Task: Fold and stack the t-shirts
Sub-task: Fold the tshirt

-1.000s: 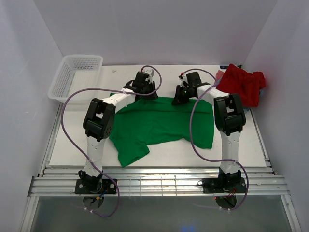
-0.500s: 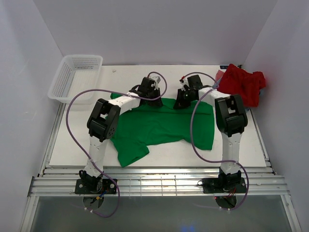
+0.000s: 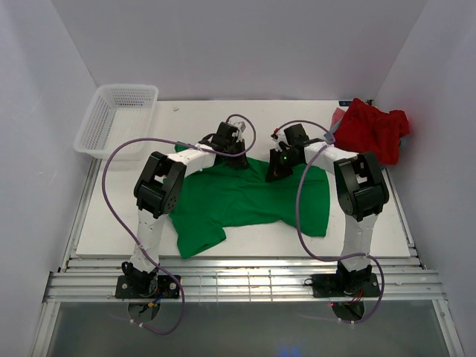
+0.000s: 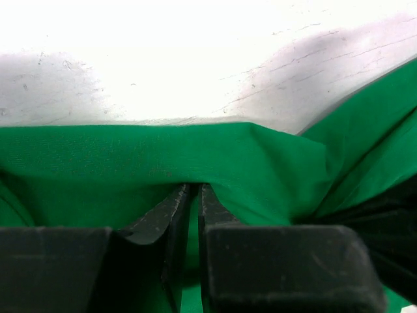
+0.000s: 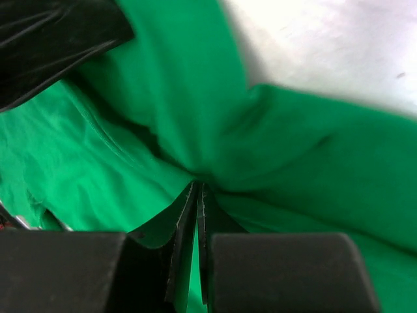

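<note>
You're looking at the top view, going left to right.

- Basket (image 3: 111,119): it's sitting at the 10 o'clock corner of the table (image 3: 253,111), well apart from the cloth.
- Green t-shirt (image 3: 238,197): it's lying spread over the middle of the table. One sleeve is pointing toward 7 o'clock, and the far hem is running along the 12 o'clock side.
- Left gripper (image 3: 235,155): you're reaching it to the far hem, left of centre. In the left wrist view the left gripper (image 4: 193,189) is pinching the folded green edge. Its fingers (image 4: 163,215) are standing almost together, with a thin strip of cloth showing between them. White table is showing beyond the hem at 12 o'clock.
- Right gripper (image 3: 274,172): it's sitting on the same hem, just right of centre and near the left one. In the right wrist view the right gripper (image 5: 197,186) is pressing fully together on the green t-shirt (image 5: 293,150), and the cloth is bunching into creases that run to the fingertips.
- Red t-shirt (image 3: 375,130): it's lying crumpled in a heap at the table's 2 o'clock corner, against the right wall and apart from the green one. Neither gripper is touching it.
</note>
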